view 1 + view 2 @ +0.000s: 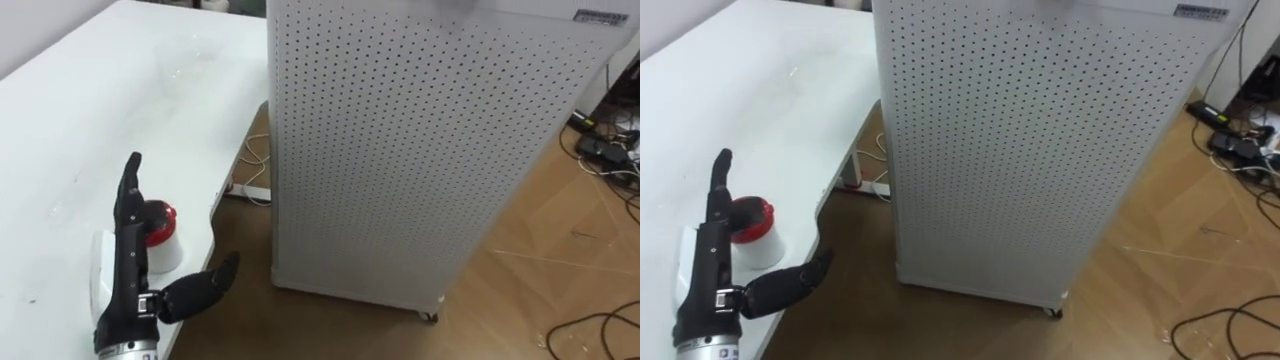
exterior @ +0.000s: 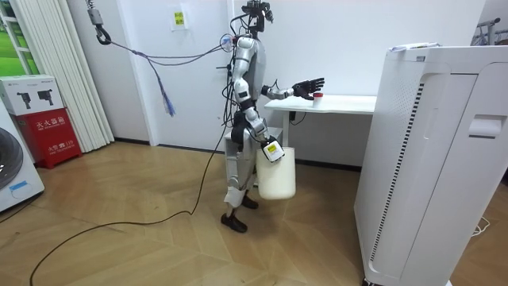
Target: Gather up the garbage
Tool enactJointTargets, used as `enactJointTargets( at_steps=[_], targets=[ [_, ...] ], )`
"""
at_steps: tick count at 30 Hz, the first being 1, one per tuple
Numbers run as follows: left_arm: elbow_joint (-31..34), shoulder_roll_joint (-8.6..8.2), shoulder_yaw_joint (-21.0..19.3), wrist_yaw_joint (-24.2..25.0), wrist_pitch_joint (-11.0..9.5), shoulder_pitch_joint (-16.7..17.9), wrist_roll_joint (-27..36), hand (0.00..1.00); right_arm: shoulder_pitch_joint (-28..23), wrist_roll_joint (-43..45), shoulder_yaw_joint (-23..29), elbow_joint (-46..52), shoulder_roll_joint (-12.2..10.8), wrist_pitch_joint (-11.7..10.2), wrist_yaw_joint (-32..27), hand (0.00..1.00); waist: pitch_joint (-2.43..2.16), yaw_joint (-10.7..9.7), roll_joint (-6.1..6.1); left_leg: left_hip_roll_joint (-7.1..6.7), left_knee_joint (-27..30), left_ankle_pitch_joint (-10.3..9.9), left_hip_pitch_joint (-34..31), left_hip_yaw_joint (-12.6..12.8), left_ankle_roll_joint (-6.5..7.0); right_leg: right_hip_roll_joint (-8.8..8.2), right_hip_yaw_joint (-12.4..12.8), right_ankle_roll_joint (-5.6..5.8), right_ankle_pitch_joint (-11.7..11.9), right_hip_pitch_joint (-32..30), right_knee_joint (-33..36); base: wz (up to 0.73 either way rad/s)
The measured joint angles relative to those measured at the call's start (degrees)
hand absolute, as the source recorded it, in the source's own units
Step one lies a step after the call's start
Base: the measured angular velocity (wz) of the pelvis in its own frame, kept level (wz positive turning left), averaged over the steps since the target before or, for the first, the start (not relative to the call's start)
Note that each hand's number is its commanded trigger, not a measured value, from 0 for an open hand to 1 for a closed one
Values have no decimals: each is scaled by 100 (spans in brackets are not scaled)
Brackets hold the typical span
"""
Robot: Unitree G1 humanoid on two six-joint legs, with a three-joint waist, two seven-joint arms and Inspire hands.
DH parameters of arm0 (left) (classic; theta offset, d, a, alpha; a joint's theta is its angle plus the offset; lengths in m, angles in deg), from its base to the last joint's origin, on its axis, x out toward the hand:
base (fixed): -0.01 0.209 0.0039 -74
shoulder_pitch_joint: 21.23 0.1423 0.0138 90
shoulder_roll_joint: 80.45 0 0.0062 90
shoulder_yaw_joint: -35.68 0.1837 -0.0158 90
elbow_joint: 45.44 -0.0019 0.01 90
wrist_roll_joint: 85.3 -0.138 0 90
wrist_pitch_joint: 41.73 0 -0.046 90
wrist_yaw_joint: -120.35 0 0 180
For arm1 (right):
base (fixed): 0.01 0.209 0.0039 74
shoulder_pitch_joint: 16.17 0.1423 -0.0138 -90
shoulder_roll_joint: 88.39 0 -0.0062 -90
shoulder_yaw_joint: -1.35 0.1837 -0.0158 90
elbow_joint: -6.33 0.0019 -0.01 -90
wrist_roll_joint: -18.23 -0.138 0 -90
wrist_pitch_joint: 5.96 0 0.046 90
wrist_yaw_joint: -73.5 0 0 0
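A small white cup with a red lid (image 1: 162, 238) (image 1: 760, 238) stands near the front edge of the white table (image 1: 120, 110). My left hand (image 1: 128, 262) (image 1: 712, 262) hovers at it, open, with straight fingers along the cup's left side and the thumb spread out to the right past the table edge. In the room view I stand at the table's end with the left hand (image 2: 306, 86) held out over the cup (image 2: 317, 97). My right hand (image 2: 272, 149) hangs low at my side, shut on the rim of a white bin (image 2: 277, 173).
A tall white perforated cabinet on castors (image 1: 400, 150) (image 2: 429, 159) stands close to the table's right. A table leg's foot and a cord (image 1: 250, 188) lie under the table. Cables (image 1: 608, 150) cover the wooden floor at far right.
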Motion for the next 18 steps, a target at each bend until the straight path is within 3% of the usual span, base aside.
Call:
enactJointTargets(
  at_steps=[5, 6, 7, 8, 9, 10, 14, 15, 17, 18],
  targets=[
    [23, 71, -3, -261, -1, -1, 2, 0, 18, -1, -112, -23, 27, -6, -110, 100, 17, 7, 14, -18, 189, 1, -7, 44, -41, -66, 53, -28, 18, 90, 78, 8],
    [52, 96, 13, -271, -1, -27, 33, 0, 29, -15, -154, -31, 18, -8, -161, 100, 142, -34, -137, -122, 880, -149, -437, 387, -260, -196, 438, -55, 41, 218, -10, 62],
    [181, 79, 88, -270, -2, -87, 49, 0, 28, -88, -133, -100, 34, -18, -229, 100, 102, -25, -123, -73, 666, -115, -916, 684, -379, -238, 832, -45, 34, 203, -88, 78],
    [269, 65, 134, -271, -3, -117, 47, 0, 48, -125, -76, -180, 48, -20, -242, 100, 95, -29, -93, 4, 350, 115, -1125, 728, -435, -224, 849, 22, -13, 155, -58, 59],
    [349, 75, 143, -298, -20, -122, 13, 0, 87, -140, -14, -403, -26, 15, -301, 100, 118, 96, -181, 45, 409, 483, -1228, 1148, -97, -315, 827, 206, -190, 36, 108, 19],
    [343, 68, 92, -348, -10, -89, 15, 0, 91, -111, -16, -415, -50, 16, -347, 100, 123, 247, -158, 71, 366, 485, -1181, 1209, -93, -325, 661, 254, -194, -50, 178, -10],
    [339, 58, -179, -363, 29, 6, 20, 0, 104, 4, -13, -183, -72, 2, -371, 100, 121, 275, -88, 84, 277, 461, -904, 1107, -105, -244, 443, 215, 58, -66, -181, -11],
    [340, 56, -171, -363, 27, 42, 13, 0, 95, 2, -13, -177, -72, 4, -396, 100, 56, 274, -72, 93, 161, 455, -817, 1080, -113, -221, 352, 196, 74, -41, -164, -7],
    [338, 55, -168, -362, 28, 98, 15, 0, 95, 0, -14, -198, -70, 5, -397, 100, 56, 240, -10, 109, 114, 453, -747, 1058, -135, -155, 328, 167, 86, 2, -170, -7],
    [338, 52, -155, -362, 28, 163, 14, 0, 48, -1, -15, -212, -70, 9, -361, 100, 31, 198, 30, 112, 112, 445, -718, 1024, -151, -136, 319, 163, 88, 28, -160, 0]
  ],
)
